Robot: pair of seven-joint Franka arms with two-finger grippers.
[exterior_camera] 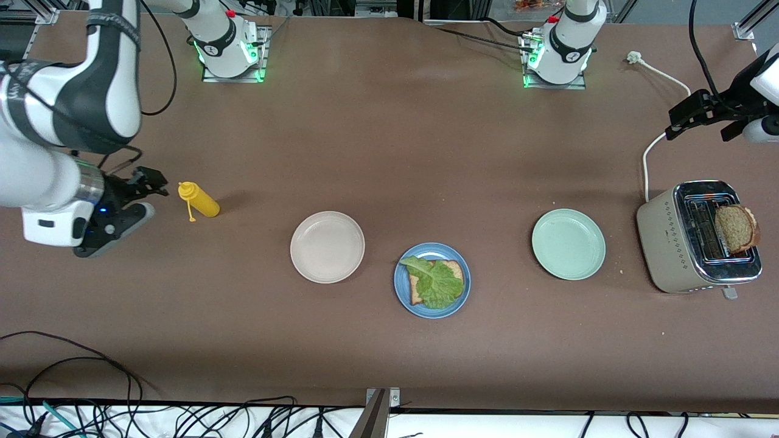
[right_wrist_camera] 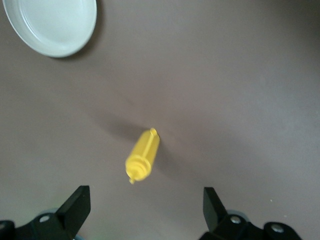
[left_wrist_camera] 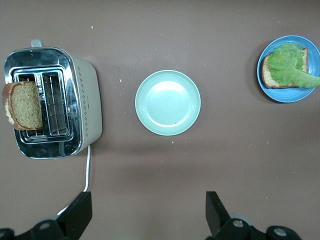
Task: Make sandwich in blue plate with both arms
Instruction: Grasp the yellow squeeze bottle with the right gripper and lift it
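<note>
Blue plate (exterior_camera: 401,292) up front: one bread slice (exterior_camera: 420,286), lettuce leaf (exterior_camera: 437,282) on top.
Front view: beige plate (exterior_camera: 327,247) and pale green plate (exterior_camera: 568,244) bare; toaster (exterior_camera: 663,243) holds a second slice (exterior_camera: 736,227).
Left wrist view: left gripper (left_wrist_camera: 148,214) spread, empty, facing the toaster and plates.
Right wrist view: right gripper (right_wrist_camera: 146,210) spread, empty, over a mustard bottle (right_wrist_camera: 142,156).

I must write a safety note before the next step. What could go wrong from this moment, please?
1. The second bread slice sits tilted at the edge of the toaster; a grasp by the open left gripper may push it off.
2. The lettuce leaf lies loose and overhangs the bottom slice on the blue plate; placing bread on top could shift it.
3. The yellow bottle stands close to the open right gripper and might be knocked over.
</note>
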